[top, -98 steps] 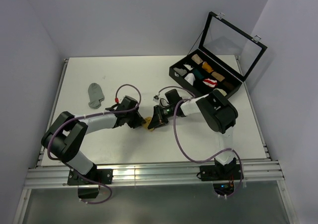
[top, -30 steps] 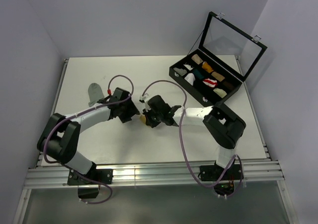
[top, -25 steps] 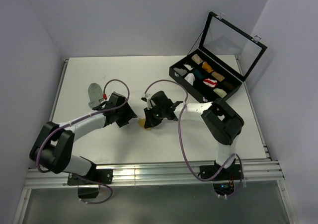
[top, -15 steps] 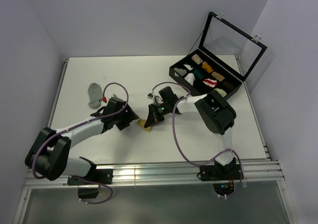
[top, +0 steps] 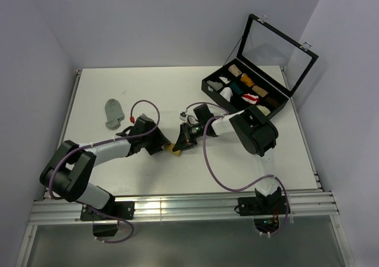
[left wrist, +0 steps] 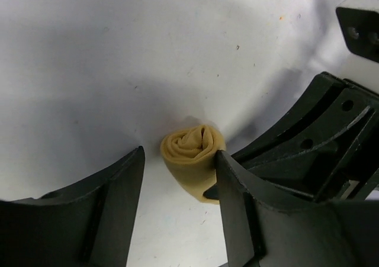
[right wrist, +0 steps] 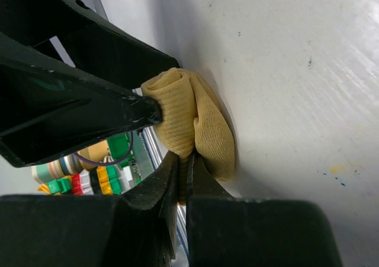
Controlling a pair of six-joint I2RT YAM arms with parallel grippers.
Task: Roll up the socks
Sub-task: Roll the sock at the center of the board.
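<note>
The mustard-yellow sock, rolled into a coil, is pinched at one end by the closed right gripper near the middle of the table. The roll is straddled by the left gripper, whose jaws are held apart. The grey sock is laid flat well apart, at the left.

Ribbed knit mustard sock on smooth matt white table.

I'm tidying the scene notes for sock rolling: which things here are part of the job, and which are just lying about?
Part of the job: rolled mustard sock, pinched by the right hand, left hand open around it; flat grey sock.
Lying about: black case, lid up; fabric rolls inside it.
</note>
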